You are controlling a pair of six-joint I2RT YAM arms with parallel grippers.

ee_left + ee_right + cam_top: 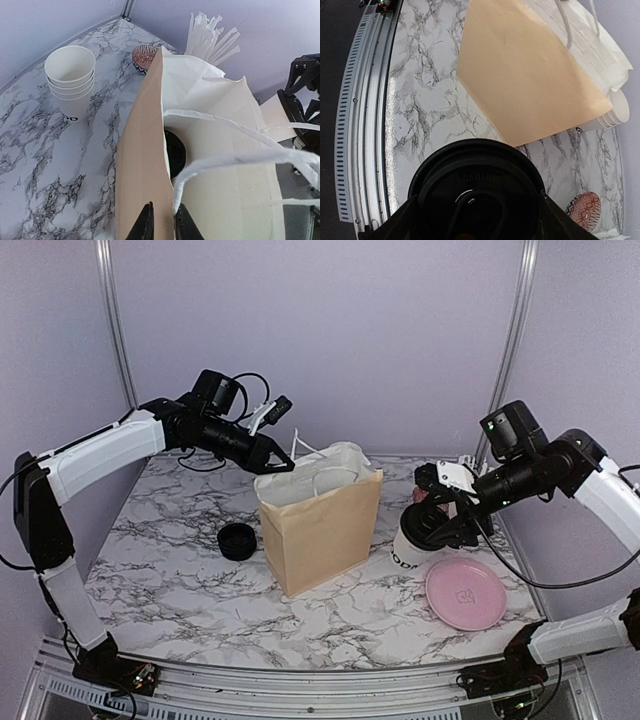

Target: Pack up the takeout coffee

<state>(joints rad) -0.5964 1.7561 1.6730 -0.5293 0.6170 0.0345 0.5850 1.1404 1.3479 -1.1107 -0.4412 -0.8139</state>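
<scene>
Lowest at the right of the overhead view lay a pink plate on the marble table. Just above and left of it, the right gripper grasped the takeout coffee around its black-lidded top, the cup tilted and right of the paper bag; whether its base touched the table could not be told. The bag stood upright at centre, mouth open, with a stack of black lids beside its left wall. At the bag's upper-left rim, the left gripper had its fingers set narrowly either side of the wall; whether they pinched it could not be told. Beyond, in the left wrist view, stood stacked white cups, a patterned bowl and wrapped straws.
</scene>
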